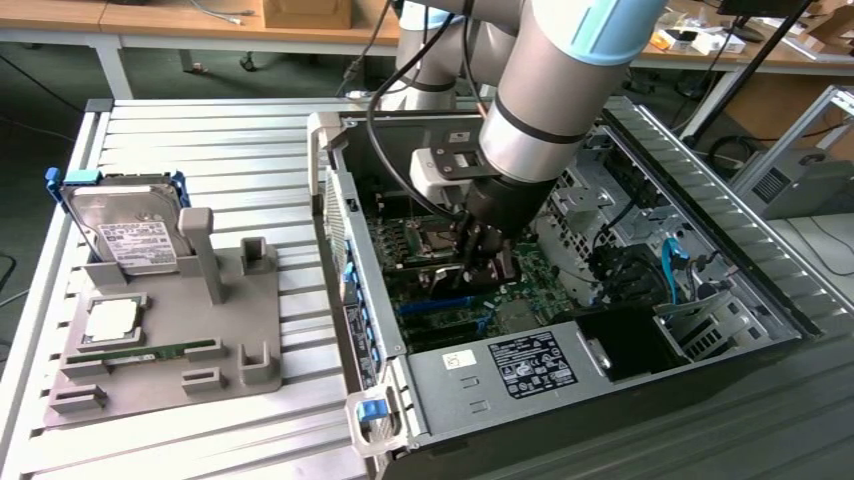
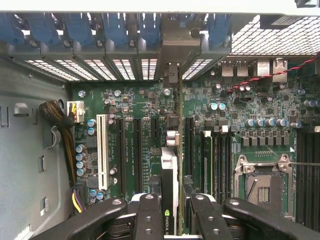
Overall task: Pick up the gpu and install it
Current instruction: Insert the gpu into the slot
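The slatted metal table [image 1: 200, 150] carries everything. The open computer case [image 1: 747, 230] takes up the middle and the exterior view's right. The grey and blue arm [image 1: 547, 90] comes in from the top centre and reaches down into the case.

On the exterior view's lower left sits a grey parts tray [image 1: 254, 360]. A hard drive [image 1: 127, 235] leans at its upper end and a memory stick [image 1: 147, 352] lies lower down.

Inside the case, the gripper [image 1: 481, 255] hangs just above the green motherboard [image 2: 145, 100]. Its jaws pinch the graphics card [image 2: 170, 170], with a black finger [image 2: 145, 220] on each flat side. The card is held on edge and runs in line with the long black slots [image 2: 189, 145]. Its far end points toward the vented back wall of the case.

The step in hand looks like seating the card. I cannot tell whether its lower edge touches a slot yet, or which slot it lies over.

To do this well:
- Hold the card upright, not tipped to either side.
- Keep its edge parallel to the slot and centred over it.
- Aim the bracket end at an opening in the back wall.
- Push straight down with even pressure, since a skewed push could jam one corner or strain the board.
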Motion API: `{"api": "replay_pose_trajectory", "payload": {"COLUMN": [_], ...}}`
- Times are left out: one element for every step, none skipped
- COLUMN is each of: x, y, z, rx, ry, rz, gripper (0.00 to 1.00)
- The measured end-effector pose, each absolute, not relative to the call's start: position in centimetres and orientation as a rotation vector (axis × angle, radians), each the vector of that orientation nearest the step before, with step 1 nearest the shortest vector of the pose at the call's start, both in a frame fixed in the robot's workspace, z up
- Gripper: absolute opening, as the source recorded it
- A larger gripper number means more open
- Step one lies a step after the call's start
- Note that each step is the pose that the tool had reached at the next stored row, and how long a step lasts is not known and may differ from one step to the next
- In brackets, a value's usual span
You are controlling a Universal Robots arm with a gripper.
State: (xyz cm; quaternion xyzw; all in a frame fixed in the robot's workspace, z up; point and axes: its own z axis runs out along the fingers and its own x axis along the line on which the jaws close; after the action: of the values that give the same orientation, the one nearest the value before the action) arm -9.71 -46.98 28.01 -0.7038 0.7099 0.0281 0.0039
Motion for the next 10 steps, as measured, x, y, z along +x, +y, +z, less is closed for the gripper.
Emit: {"api": "replay_pose_trajectory", "payload": {"x": [-9.71, -9.71, -9.71, -9.71, -9.71, -9.71, -9.69, -9.65, -9.6, -9.57], "y": [-46.97, -46.97, -46.97, -46.97, -46.97, -46.97, -46.97, -46.97, -46.97, -46.97], "z": [28.01, 28.02, 28.02, 28.02, 28.02, 28.01, 28.01, 28.01, 28.01, 28.01], "rx": [-2.208, -2.212, -2.213, -2.213, -2.213, -2.213, -2.214, -2.215, -2.217, -2.218], "ry": [2.222, 2.219, 2.219, 2.219, 2.219, 2.219, 2.218, 2.216, 2.215, 2.213], "rz": [0.088, 0.087, 0.087, 0.087, 0.087, 0.087, 0.087, 0.087, 0.087, 0.087], "gripper": [0.27, 0.27, 0.27, 0.27, 0.27, 0.27, 0.27, 0.27, 0.27, 0.27]}}
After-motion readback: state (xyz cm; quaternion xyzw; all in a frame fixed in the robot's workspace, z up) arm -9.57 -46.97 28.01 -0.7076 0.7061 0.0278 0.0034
